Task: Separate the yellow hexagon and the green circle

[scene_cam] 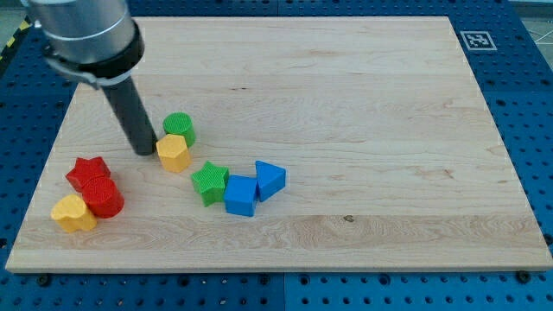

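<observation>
my tip point(145, 153): bare dark rod end, gripping nothing, just left of the yellow hexagon block point(174, 153)
green circle block point(180, 128): touching the hexagon's far side, left part of wooden board point(363, 104)

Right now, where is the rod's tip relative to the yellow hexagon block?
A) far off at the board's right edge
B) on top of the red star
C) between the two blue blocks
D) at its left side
D: my tip sits just at the view's left of the yellow hexagon block, which touches the green circle block.
</observation>
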### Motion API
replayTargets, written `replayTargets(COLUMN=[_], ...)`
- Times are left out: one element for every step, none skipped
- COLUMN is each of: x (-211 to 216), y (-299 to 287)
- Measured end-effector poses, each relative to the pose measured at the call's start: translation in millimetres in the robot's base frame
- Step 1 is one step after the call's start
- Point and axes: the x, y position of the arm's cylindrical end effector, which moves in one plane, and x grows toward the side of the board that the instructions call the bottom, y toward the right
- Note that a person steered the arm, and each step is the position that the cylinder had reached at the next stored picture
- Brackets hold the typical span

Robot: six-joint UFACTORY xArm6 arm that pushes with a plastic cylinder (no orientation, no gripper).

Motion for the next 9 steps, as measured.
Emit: replayTargets(x=[-8, -8, -7, -1, 3, 3, 4, 4, 4], y=[20, 32, 32, 32, 33, 47, 61, 63, 63])
